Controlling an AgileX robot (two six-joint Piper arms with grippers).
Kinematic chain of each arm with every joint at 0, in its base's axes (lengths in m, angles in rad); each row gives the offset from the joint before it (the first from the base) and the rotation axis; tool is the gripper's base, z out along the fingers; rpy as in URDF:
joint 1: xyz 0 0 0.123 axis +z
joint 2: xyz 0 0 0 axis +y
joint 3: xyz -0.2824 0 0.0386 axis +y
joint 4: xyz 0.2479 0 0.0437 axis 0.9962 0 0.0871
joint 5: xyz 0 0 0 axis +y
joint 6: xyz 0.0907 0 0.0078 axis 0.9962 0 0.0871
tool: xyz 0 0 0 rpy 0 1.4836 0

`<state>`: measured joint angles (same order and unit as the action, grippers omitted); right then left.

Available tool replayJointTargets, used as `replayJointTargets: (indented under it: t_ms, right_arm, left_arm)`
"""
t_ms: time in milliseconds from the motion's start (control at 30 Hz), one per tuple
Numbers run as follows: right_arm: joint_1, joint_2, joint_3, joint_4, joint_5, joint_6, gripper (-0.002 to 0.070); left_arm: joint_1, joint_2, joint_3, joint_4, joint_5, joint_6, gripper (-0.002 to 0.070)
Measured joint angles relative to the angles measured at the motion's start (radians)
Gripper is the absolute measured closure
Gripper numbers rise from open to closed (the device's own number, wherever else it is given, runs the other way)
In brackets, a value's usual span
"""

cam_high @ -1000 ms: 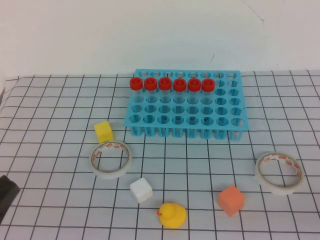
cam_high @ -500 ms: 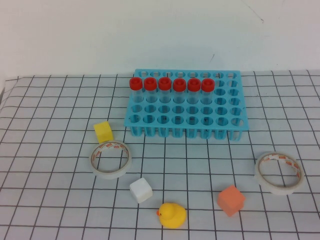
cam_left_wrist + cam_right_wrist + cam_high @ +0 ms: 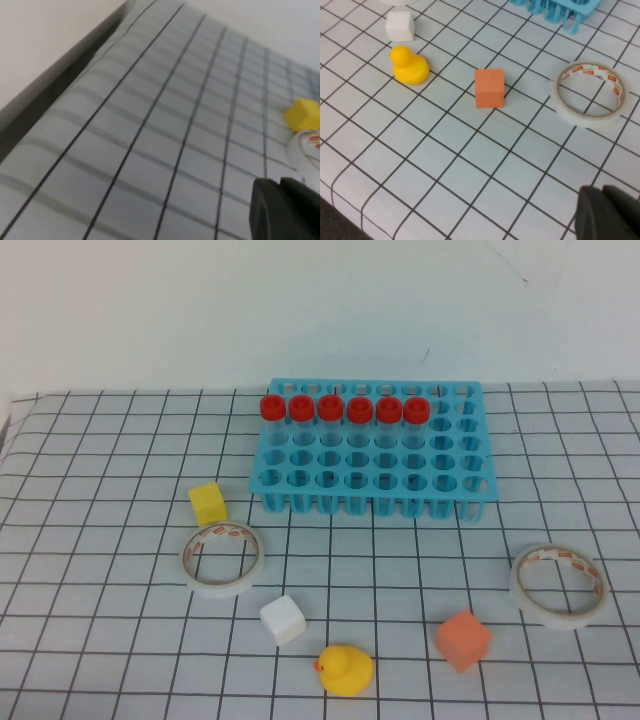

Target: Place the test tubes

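Setting: laboratory-style test bench. Indicators: blue tube rack holding red-capped test tubes, grid-marked worktop, plain white wall at 12 o'clock.

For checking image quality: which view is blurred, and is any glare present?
Left wrist view: blurred; left gripper a dark smear beside the tape roll. Right wrist view: sharp, evenly lit; right gripper dark over the grid mat. High view: clear, no glare.
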<state>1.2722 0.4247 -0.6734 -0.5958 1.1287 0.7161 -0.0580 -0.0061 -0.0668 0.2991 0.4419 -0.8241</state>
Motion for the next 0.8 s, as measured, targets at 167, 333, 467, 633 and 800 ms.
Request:
replayJointTargets:
  t_ms: [167,333,467,633,800]
  right_arm:
    - [0.0,0.0,0.0,0.0,0.0,0.0,0.0678]
    - [0.0,0.0,0.0,0.0,0.0,0.0,0.0678]
    - [0.0,0.0,0.0,0.0,0.0,0.0,0.0678]
    - [0.0,0.0,0.0,0.0,0.0,0.0,0.0678]
    - [0.0,0.0,0.0,0.0,0.0,0.0,0.0678]
  left_arm:
    - [0.0,-0.005,0.086,-0.116,-0.315,0.359,0.0675]
    - [0.0,-0.006,0.086,-0.409,-0.365,0.77,0.0675]
    - [-0.002,-0.006,0.086,-0.521,-0.364,0.966,0.0675]
    - [0.002,-0.006,0.086,-0.542,-0.289,1.003,0.0675]
    - [0.022,-0.006,0.086,-0.544,-0.151,1.006,0.0675]
